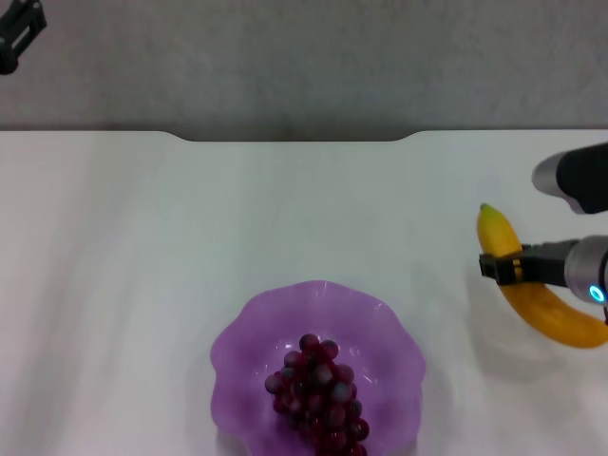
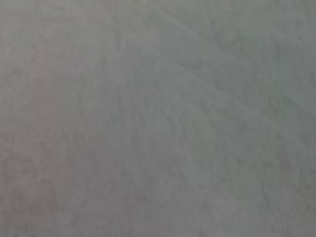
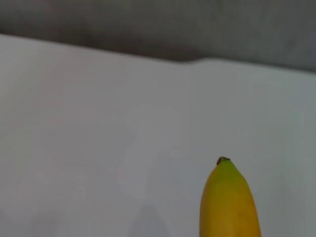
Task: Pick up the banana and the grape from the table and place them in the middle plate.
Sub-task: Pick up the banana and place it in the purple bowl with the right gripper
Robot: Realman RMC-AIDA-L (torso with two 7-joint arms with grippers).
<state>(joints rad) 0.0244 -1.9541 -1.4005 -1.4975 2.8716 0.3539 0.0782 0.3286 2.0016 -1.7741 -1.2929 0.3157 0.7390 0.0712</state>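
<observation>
Head view: we see the right gripper (image 1: 501,268) coming in from the right edge, its black fingers clamped across the middle of the curved yellow-orange banana (image 1: 560,321) with a greenish tip. The banana sits over the right side of the broad white tabletop (image 1: 190,237), well apart from the translucent purple scalloped plate (image 1: 237,351) at the near centre; we cannot tell if it touches the surface. The long bunch of dark red-purple grapes (image 1: 318,391) already lies inside the plate. The left gripper (image 1: 19,38) is parked at the far left corner, beyond the table; we cannot tell its finger state.

Right wrist view: we see only the banana's tip (image 3: 228,197) over white table (image 3: 98,123). Left wrist view shows plain grey surface.
</observation>
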